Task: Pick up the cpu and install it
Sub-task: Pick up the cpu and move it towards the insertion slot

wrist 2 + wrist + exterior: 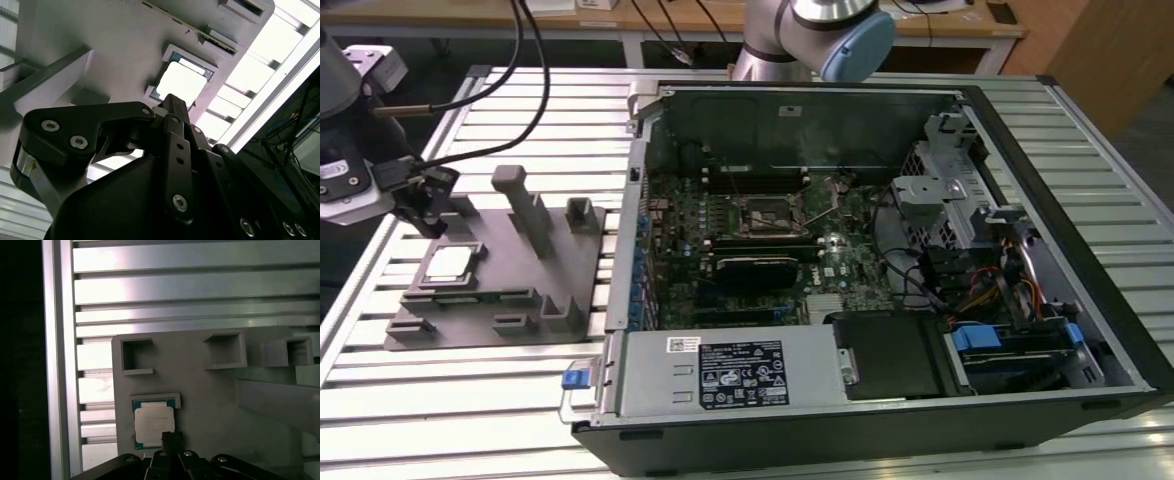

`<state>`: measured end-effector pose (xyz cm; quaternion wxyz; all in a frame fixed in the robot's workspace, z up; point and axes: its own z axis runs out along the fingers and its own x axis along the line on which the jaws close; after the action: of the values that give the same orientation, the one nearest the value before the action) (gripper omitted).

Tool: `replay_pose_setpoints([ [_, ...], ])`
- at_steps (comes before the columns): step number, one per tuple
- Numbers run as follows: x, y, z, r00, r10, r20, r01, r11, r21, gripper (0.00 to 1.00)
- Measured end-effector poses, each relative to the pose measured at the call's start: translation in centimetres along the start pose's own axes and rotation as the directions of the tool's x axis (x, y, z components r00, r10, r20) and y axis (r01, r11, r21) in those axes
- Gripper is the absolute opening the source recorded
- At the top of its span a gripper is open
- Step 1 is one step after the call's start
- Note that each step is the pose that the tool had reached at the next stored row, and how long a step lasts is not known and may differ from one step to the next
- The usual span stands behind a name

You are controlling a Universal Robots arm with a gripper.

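Hanging close above the cpu [450, 265] at the exterior view's left, gripper [427, 225] seemingly clenched, empty. Judging it light, rigid, fragile; taking opposite edges.

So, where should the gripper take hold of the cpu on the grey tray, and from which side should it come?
Probably by two opposite thin edges, coming straight down from above. The cpu lies flat, metal top up, in a shallow pocket of the grey tray, with raised rim pieces at its corners, so a sideways approach looks blocked. The gripper hangs close above it.
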<state>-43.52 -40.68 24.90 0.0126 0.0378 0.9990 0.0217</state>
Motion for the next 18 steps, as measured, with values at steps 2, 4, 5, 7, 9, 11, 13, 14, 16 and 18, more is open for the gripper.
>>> replay_pose_setpoints([
  [2, 0.1, -0.04, 0.24, 1.0, 0.0, 0.0, 0.0, 1.0, 0.0, 0.11],
  [4, 0.21, -0.1, 0.48, 1.0, 0.0, 0.0001, 0.0, 1.0, -0.0001, 0.11],
  [5, 0.27, -0.13, 0.58, 1.0, 0.0, 0.0, 0.0, 1.0, 0.0, 0.11],
  [7, 0.37, -0.23, 0.78, 1.0, 0.0, 0.0001, 0.0, 1.0, -0.0001, 0.11],
  [9, 0.42, -0.33, 0.97, 1.0, 0.0, 0.0001, 0.0, 1.0, -0.0001, 0.11],
  [11, 0.47, -0.42, 1.18, 1.0, 0.0, 0.0002, 0.0, 1.0, -0.0001, 0.11],
  [13, 0.54, -0.48, 1.4, 1.0, 0.0, 0.0001, 0.0, 1.0, -0.0001, 0.11],
  [14, 0.57, -0.5, 1.52, 1.0, 0.0, 0.0001, 0.0, 1.0, -0.0001, 0.11],
  [16, 0.64, -0.53, 1.77, 1.0, 0.0, 0.0, 0.0, 1.0, 0.0, 0.11],
  [18, 0.72, -0.55, 2.05, 1.0, 0.0, 0.0, 0.0, 1.0, 0.0, 0.11],
])
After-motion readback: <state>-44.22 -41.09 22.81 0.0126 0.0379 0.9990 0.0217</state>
